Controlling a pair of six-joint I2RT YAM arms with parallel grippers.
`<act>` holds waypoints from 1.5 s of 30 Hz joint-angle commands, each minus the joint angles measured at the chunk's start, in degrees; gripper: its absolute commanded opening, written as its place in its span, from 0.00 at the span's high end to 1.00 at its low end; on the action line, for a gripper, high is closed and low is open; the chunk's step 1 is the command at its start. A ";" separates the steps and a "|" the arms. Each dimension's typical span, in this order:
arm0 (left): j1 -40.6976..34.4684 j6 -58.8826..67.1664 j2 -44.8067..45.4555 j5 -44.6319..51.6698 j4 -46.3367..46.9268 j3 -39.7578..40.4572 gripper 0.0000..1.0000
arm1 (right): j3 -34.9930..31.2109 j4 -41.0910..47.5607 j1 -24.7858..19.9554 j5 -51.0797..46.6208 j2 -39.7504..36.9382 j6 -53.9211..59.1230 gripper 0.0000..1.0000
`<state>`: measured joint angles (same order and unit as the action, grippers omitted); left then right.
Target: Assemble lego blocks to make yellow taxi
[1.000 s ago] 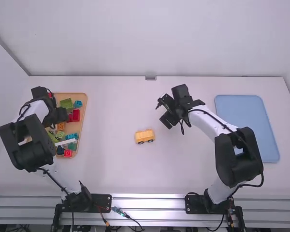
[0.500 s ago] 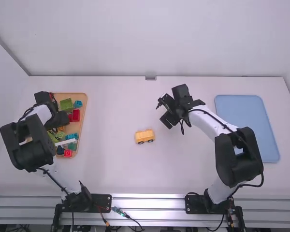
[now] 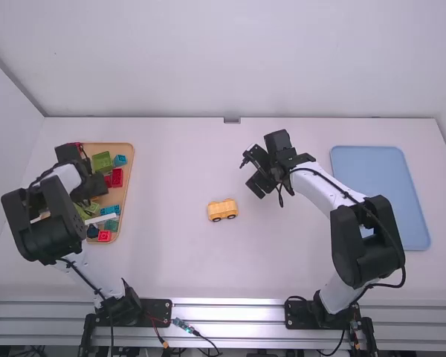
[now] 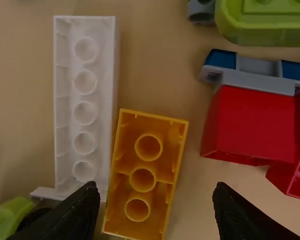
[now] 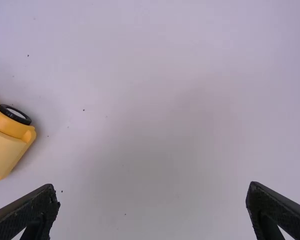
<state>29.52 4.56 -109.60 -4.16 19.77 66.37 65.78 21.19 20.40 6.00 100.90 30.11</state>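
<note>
- Left gripper (image 3: 93,192): fingers (image 4: 72,217) parted.
- Left arm's white link (image 3: 63,175) is just left of that claw, its black elbow (image 3: 43,229) left and nearer the camera.
- Right gripper (image 3: 252,172): fingertips (image 5: 47,200) spread wide.
- Right arm's white forearm (image 3: 323,187) lies right of that claw, its black joint (image 3: 368,245) farther right.

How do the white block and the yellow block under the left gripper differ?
The white block is longer, with five tubes; the yellow block has three. The yellow block lines up with the open left gripper; the white block lies off to one side. Both lie hollow side up.
</note>
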 commanded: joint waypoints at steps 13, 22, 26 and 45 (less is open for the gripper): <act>-0.26 0.88 -0.40 3.64 -1.45 -2.16 0.46 | 1.33 0.33 -0.24 -0.07 -1.80 -0.31 0.01; -0.26 0.43 -0.40 4.60 -1.78 -2.16 0.45 | 1.33 1.03 -0.22 -0.07 -1.80 -0.26 0.00; -0.24 -1.76 -0.40 4.60 -1.43 -2.16 0.44 | 1.33 1.03 -0.22 -0.07 -1.80 -0.28 0.01; -0.37 -7.36 -0.40 4.55 3.66 1.90 0.40 | 1.33 1.18 -0.22 -0.04 -1.80 -0.26 0.01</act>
<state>29.45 -1.91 -109.60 -0.01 23.35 68.51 65.78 22.06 20.40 6.00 100.90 30.06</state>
